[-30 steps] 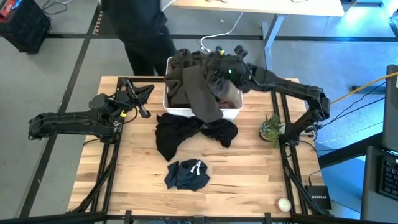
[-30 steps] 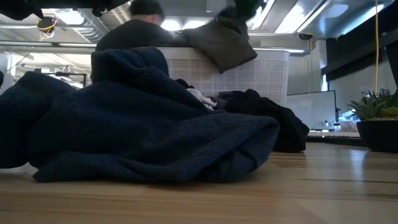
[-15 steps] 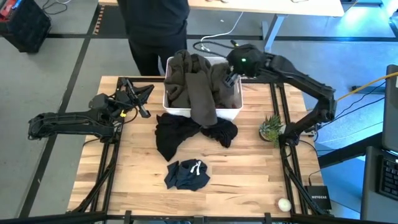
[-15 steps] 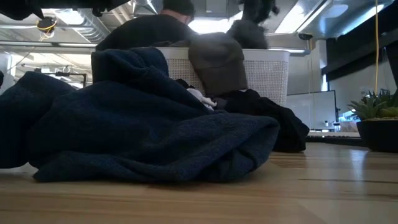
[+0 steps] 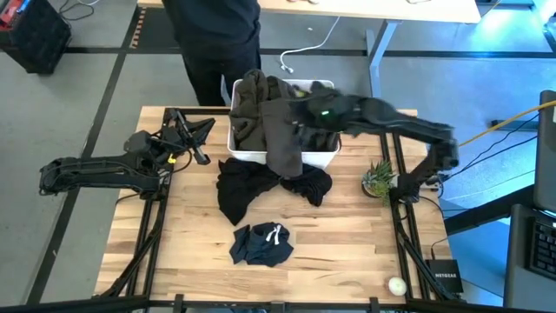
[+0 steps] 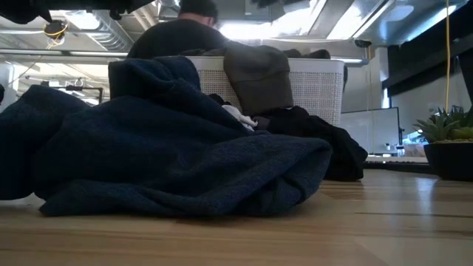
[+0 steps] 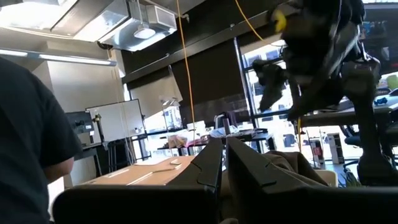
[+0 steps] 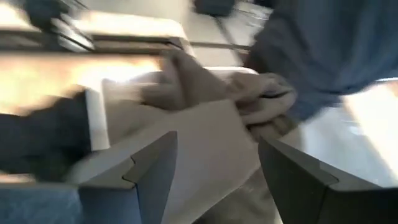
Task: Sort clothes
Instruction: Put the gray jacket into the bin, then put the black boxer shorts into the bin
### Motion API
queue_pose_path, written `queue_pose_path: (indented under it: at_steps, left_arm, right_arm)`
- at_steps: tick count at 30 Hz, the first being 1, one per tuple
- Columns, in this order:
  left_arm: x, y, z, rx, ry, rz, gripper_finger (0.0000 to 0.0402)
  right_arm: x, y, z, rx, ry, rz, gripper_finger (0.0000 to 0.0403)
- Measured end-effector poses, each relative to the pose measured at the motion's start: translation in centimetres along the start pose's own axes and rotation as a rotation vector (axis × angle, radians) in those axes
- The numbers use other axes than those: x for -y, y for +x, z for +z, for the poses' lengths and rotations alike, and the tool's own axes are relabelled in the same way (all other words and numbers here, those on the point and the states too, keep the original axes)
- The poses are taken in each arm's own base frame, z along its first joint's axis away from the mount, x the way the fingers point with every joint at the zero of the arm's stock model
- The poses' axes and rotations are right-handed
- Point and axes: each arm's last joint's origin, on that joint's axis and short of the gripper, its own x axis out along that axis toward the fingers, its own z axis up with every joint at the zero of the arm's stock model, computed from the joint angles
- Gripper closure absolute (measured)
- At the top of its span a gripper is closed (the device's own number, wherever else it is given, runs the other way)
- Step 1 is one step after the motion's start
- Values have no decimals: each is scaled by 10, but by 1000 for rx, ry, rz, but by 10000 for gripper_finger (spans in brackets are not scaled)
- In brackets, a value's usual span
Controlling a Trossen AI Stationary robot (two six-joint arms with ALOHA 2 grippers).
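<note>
From above, the right gripper (image 5: 304, 117) reached across the white bin (image 5: 252, 156), where olive-grey clothes (image 5: 276, 130) draped over the rim; the left gripper (image 5: 198, 139) was held still above the table (image 5: 347, 243). The right wrist view showed its fingers (image 8: 152, 165) spread open and empty, while the left wrist view showed that gripper's fingers (image 7: 211, 163) closed together.

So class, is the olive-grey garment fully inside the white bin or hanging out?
Hanging out. The olive-grey garment drapes over the front wall of the white bin, its lower end reaching the black clothes on the table.
</note>
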Motion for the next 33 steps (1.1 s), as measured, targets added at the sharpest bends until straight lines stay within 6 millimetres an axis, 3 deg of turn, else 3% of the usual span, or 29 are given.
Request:
queue_pose_path:
  at_steps: [5,10,12,15,19,26,30,33]
  left_arm:
    - [0,0,0,-1,0,0,384]
    - [1,0,-2,-17,-13,-6,384]
    - [1,0,-3,-27,-10,-9,384]
    - [1,0,-3,-30,-18,-10,384]
    - [1,0,-3,-29,-17,-10,384]
    - [1,0,-3,-30,-27,-10,384]
    - [1,0,-3,-30,-38,-10,384]
    - [1,0,-3,-30,-38,-10,384]
  right_arm:
    - [-10,79,-15,-153,-112,-85,162]
    - [3,146,-64,-468,-129,-83,162]
    - [9,158,-84,-612,-141,-90,162]
    - [15,158,-99,-761,-187,-165,162]
    - [15,127,-80,-689,-193,-195,162]
    - [-4,22,-23,-359,-116,-150,162]
    - [-24,-36,-11,-204,-47,9,162]
    - [-49,-62,-13,-161,-25,154,162]
